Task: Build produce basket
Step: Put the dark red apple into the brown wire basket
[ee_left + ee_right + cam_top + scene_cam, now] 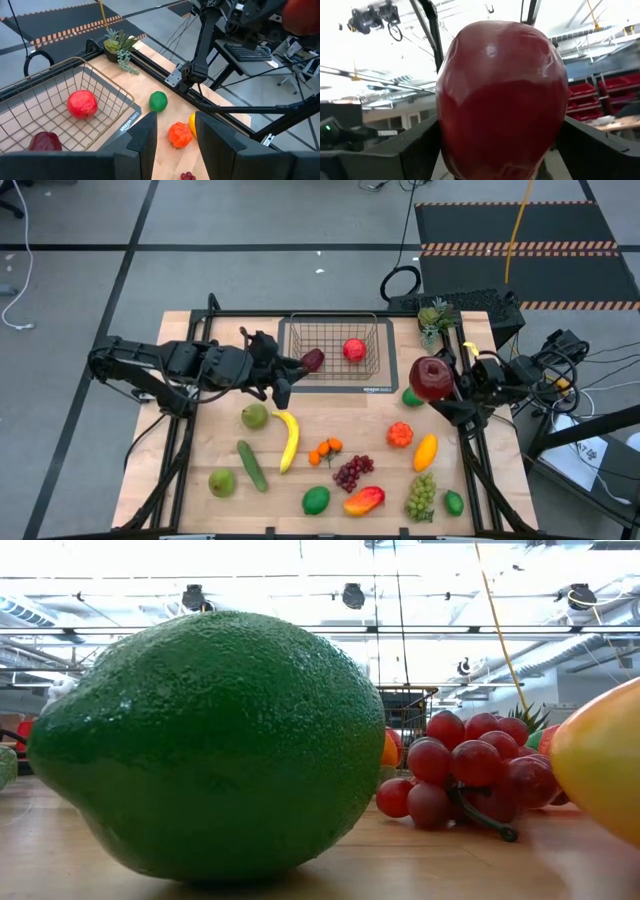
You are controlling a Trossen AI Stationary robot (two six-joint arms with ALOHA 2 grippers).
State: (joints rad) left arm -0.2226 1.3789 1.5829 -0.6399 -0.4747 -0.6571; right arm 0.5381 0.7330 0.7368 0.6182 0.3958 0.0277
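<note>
Seeing my right hand (432, 379) clamped on a big dark-red toy apple (431, 378), right of the brown wire-mesh basket (335, 370); left hand (300, 366) part-spread, empty, at the basket's left rim; remaining toy produce (350, 473) scattered over the wooden tabletop (200, 450).

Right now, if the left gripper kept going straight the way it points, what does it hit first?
Likely nothing right away. The left gripper, empty, points past the basket corner over bare table; the orange fruit is probably first in line, with a green lime farther on. Depth is unclear.
</note>
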